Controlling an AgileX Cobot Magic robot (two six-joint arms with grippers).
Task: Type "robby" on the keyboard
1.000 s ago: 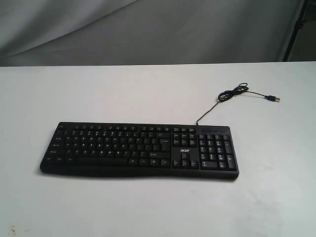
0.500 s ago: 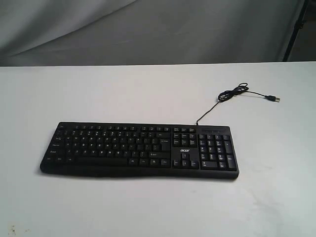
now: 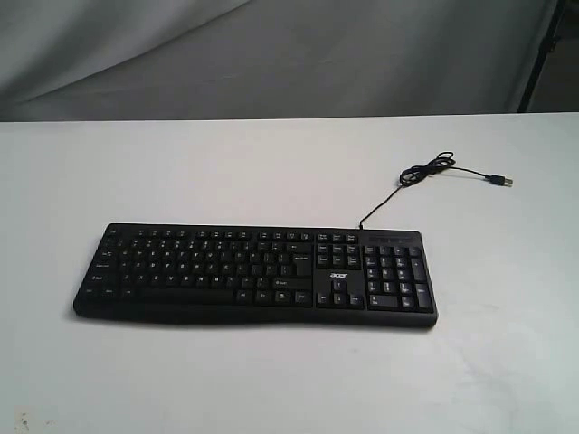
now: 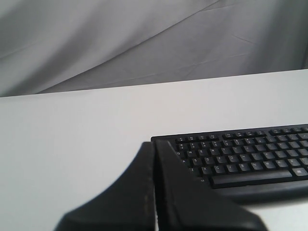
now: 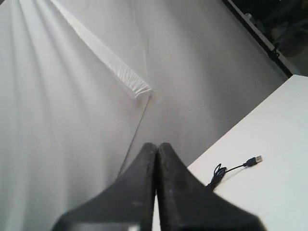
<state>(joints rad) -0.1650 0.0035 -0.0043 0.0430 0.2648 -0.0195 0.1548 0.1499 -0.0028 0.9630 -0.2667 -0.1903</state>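
Note:
The wide black keyboard (image 3: 258,274) with white legends lies flat on the white table, number pad to the right. Its thin cable (image 3: 425,170) runs back right to a loose USB plug. Neither arm shows in the exterior view. In the left wrist view my left gripper (image 4: 154,143) is shut and empty, its black fingers pressed together, and it overlaps the near left corner of the keyboard (image 4: 250,156). My right gripper (image 5: 157,145) is shut and empty too, raised and pointing at the backdrop, with the coiled cable (image 5: 219,174) lying beyond it on the table.
A grey cloth backdrop (image 3: 271,54) hangs behind the white table (image 3: 271,172). A dark stand (image 3: 543,45) rises at the far right edge.

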